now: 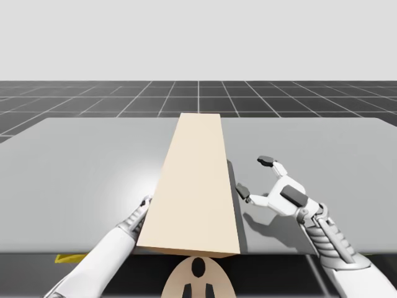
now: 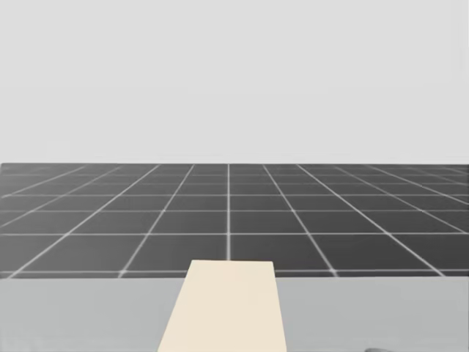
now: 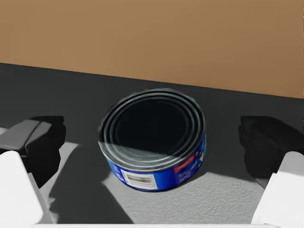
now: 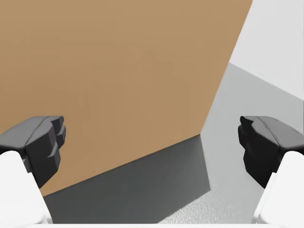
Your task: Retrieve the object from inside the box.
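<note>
The short blue metal can (image 3: 153, 140) stands upright on the grey table (image 1: 80, 174), shadowed before the tall beige cardboard box (image 1: 195, 180), between the spread, untouching fingers of the left gripper (image 3: 152, 147). These should be closed squarely on its sides. The right gripper (image 1: 255, 177) is held released beside the box. Counted: one can, one box, two grippers.

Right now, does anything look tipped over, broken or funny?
No, nothing stands out. The blue can stands upright and undented just ahead of my open left gripper, which is not touching it. The box lies straight on the table, and nothing is spilled.
</note>
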{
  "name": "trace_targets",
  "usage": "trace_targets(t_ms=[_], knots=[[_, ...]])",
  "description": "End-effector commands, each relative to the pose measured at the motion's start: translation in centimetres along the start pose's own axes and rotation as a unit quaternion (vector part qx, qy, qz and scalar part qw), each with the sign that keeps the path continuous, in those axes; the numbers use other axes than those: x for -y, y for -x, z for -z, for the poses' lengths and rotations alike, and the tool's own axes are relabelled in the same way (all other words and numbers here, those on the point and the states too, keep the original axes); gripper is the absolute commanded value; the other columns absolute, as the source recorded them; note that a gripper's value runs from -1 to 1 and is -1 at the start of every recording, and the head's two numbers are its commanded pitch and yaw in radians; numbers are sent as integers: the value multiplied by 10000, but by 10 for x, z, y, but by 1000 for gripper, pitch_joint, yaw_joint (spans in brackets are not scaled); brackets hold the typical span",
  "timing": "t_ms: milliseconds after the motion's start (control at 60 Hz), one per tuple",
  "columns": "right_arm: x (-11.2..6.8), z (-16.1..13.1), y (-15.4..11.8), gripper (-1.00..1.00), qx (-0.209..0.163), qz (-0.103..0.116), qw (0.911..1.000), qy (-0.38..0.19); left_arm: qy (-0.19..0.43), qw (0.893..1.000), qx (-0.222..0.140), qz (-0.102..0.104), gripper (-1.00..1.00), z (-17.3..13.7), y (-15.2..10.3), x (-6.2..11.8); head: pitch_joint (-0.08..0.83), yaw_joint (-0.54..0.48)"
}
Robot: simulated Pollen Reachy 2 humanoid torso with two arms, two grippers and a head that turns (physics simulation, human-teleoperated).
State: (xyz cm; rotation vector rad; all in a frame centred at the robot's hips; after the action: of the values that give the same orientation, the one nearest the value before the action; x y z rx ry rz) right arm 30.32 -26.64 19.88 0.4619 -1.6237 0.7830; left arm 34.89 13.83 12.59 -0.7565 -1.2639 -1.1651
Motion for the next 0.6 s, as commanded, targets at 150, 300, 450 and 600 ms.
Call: trace_targets(t_ms=[150, 300, 450, 600], knots=[[-2, 0, 0, -1000, 8, -70, 10000, -24, 460, 9988, -113, 151, -1000, 22, 16, -2, 22, -15], [-3, 0, 0, -1000, 1, -76, 10000, -21, 558, 9981, -221, 110, -913, 28, 20, -2, 29, -13], [-3, 1, 0, -1000, -20, -93, 10000, -22, 642, 9975, -303, -31, 924, 28, 28, -1, 33, -15], [-4, 1, -1, -1000, -14, -109, 9999, -16, 684, 9969, -368, -126, 975, 28, 30, -2, 36, -17]])
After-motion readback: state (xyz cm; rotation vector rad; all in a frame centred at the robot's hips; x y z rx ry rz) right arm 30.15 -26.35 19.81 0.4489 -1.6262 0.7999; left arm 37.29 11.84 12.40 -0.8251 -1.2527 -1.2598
